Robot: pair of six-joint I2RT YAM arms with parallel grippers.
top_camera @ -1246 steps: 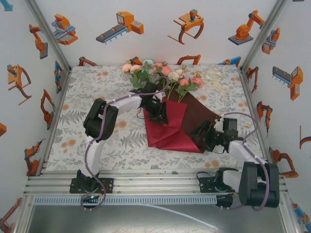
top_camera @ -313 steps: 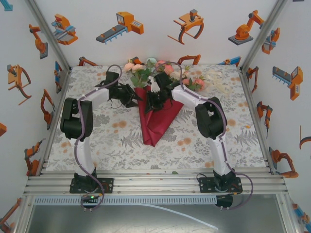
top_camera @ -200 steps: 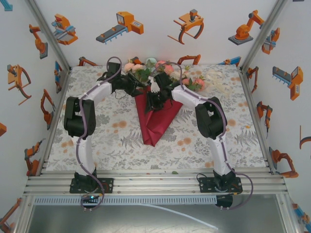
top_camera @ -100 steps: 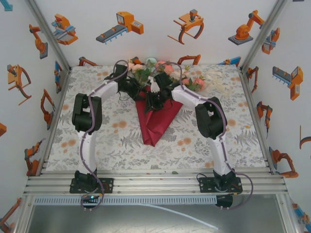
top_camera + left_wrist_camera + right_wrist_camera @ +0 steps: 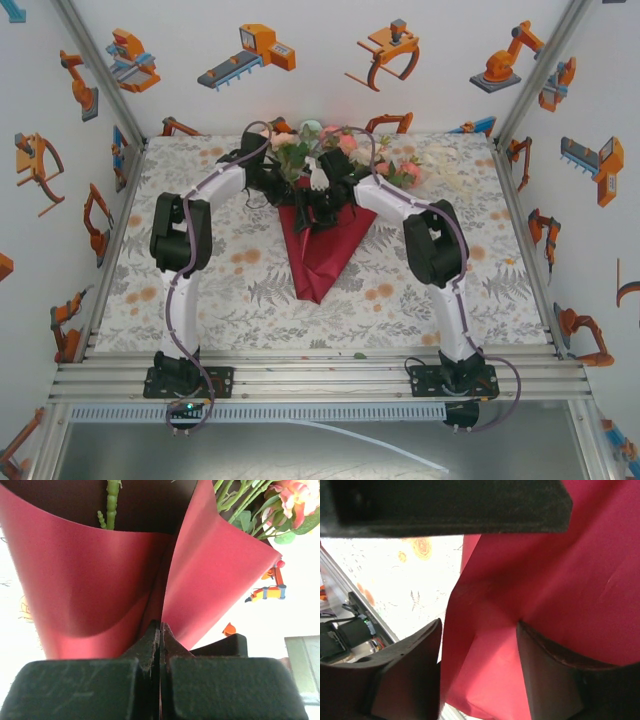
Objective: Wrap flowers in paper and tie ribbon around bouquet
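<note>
The paper lies as a cone around the flowers at the far middle of the bench. The left gripper has its jaws clenched on the overlapping flaps. The right gripper has its jaws released around a fold. I think the left should pinch the seam firmly, not tearing it, while the right fetches the ribbon.
</note>
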